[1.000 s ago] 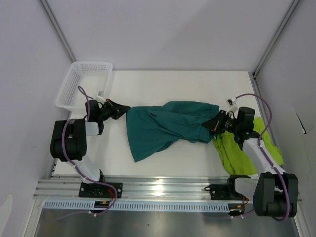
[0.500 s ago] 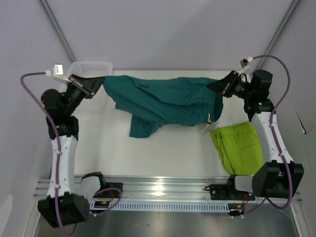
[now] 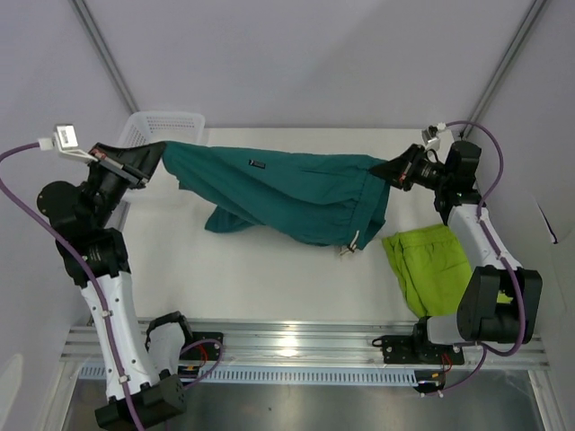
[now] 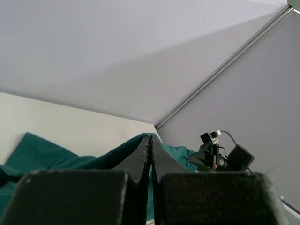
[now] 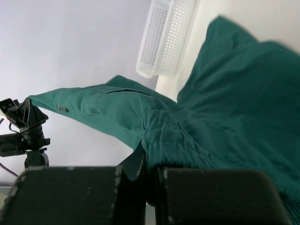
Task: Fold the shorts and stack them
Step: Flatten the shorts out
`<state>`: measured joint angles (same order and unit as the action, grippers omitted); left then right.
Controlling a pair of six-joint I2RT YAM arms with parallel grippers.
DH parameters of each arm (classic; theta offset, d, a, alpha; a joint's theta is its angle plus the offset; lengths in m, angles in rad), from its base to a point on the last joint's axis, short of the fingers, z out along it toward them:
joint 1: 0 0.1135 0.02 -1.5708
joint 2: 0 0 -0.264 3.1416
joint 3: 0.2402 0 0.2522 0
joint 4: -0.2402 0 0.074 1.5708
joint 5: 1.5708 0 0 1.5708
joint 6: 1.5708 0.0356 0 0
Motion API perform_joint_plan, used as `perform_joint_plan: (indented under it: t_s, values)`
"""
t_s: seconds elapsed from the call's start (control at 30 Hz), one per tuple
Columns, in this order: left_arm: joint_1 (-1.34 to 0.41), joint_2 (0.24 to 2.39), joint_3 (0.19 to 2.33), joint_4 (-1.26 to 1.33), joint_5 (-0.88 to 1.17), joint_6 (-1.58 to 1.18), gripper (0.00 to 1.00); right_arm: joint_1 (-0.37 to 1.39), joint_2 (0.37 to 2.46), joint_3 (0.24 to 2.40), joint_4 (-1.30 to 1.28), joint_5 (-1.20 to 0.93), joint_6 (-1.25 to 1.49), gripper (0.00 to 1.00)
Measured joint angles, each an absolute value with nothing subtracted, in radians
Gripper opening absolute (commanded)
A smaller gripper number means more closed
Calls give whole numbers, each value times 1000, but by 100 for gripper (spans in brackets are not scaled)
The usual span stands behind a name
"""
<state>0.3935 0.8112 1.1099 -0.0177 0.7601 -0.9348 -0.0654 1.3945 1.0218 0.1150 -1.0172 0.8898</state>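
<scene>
Both clenched on teal shorts (image 3: 287, 184): left gripper (image 3: 158, 151), right gripper (image 3: 388, 169) | lime shorts (image 3: 431, 269): top view only

Bright, even light, soft shadows; glare on metal rail (image 3: 287, 342); wrist foregrounds blurred

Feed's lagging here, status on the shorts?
Left gripper, right gripper shut on teal shorts, stretched aloft between them. Green shorts on table, right side. Basket near left gripper.
</scene>
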Motion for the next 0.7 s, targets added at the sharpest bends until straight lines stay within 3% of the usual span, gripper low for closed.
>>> perform_joint_plan:
  t_s: [0.33,0.7]
  values:
    - [434,738,1204,-27,765,-915,0,-140,1290,1138,179,-1065,916,0]
    - [436,709,1176,18,790,-895,0,-39,1302,776,370,-1068,980,0]
